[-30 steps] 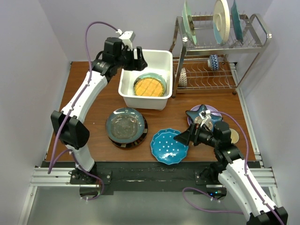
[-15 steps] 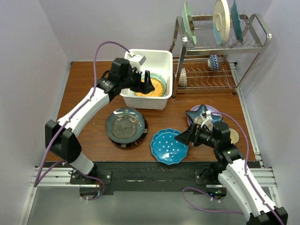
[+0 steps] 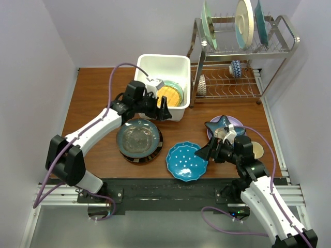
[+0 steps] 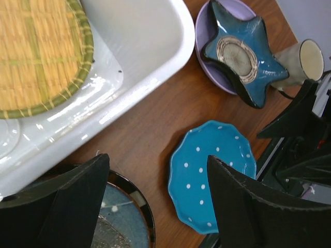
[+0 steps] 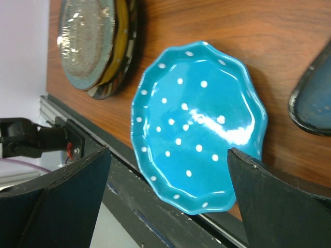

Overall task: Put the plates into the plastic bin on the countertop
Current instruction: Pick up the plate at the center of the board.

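Note:
The white plastic bin (image 3: pixel 155 62) stands at the back of the countertop (image 3: pixel 98 98) and holds an orange plate (image 3: pixel 170 94) with a green rim. My left gripper (image 3: pixel 162 109) hangs open and empty over the bin's near wall (image 4: pixel 150 77). Below it lie a dark teal plate (image 3: pixel 138 137) stacked on a black-rimmed striped one, and the blue dotted plate (image 4: pixel 207 170). My right gripper (image 5: pixel 168 152) is open just above the dotted plate's (image 5: pixel 199 124) right edge. A blue star-shaped plate (image 3: pixel 222 125) rests on a lilac plate (image 4: pixel 207 31).
A metal wire dish rack (image 3: pixel 243 49) with three large upright plates stands at the back right. A small cream mug (image 3: pixel 257 150) sits beside my right arm. A black rail (image 3: pixel 170 185) runs along the near edge.
My left arm has swung from the bin's far left corner across the bin to its near wall, gripper still open. The right arm has barely moved.

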Robot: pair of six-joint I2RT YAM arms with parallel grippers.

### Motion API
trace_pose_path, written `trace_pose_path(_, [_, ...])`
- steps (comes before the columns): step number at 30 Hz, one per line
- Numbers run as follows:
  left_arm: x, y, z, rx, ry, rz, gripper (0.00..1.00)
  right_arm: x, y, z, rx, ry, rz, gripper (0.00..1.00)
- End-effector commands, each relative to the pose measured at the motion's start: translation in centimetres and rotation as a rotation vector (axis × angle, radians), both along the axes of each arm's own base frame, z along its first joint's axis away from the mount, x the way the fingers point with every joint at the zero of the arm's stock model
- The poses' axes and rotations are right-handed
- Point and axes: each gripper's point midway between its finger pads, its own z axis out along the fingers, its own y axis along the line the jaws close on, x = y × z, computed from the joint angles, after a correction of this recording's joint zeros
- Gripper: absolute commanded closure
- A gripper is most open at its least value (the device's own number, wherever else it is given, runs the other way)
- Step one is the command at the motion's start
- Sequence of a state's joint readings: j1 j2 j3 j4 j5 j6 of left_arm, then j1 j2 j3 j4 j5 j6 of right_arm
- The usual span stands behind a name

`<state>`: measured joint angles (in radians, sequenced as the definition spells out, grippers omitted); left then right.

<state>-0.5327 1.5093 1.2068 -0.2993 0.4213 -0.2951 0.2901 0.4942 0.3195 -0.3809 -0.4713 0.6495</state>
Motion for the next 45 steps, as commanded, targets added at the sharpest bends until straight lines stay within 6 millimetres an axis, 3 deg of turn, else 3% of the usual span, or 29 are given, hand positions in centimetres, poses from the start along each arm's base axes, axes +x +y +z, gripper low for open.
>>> trace_pose_path(1, [-1.5, -1.2, 0.3, -0.052, -0.031, -0.066, 0.20, 0.2, -0.9, -0.4, -0.041, 0.030, -0.056, 0.03])
trace_pose_path(11, [-4.3, -1.7, -4.0, -0.035, 0.060, -0.131, 0.21, 0.0, -2.0, -1.9, -0.087, 0.097, -0.130, 0.13])
trace_pose_path(15, [-4.8, -2.0, -5.3, -0.025, 0.090, -0.143, 0.21, -0.1, -2.4, -2.9, -0.100, 0.146, -0.163, 0.34])
trace_pose_path(18, [-5.2, -2.1, -6.0, -0.021, 0.103, -0.151, 0.21, -0.5, -2.8, -4.1, -0.128, 0.199, -0.182, 0.42])
trace_pose_path(28, [-5.9, -2.0, -7.2, -0.013, 0.129, -0.160, 0.22, -1.6, -4.1, -6.5, -0.198, 0.291, -0.230, 0.49])
trace_pose_path(34, [-5.9, -2.2, -7.4, -0.013, 0.132, -0.166, 0.22, -2.2, -3.9, -8.0, -0.190, 0.334, -0.225, 0.54])
trace_pose_path(45, [-5.8, -2.3, -7.8, -0.007, 0.140, -0.172, 0.23, -1.8, -3.3, -8.8, -0.169, 0.349, -0.216, 0.66])
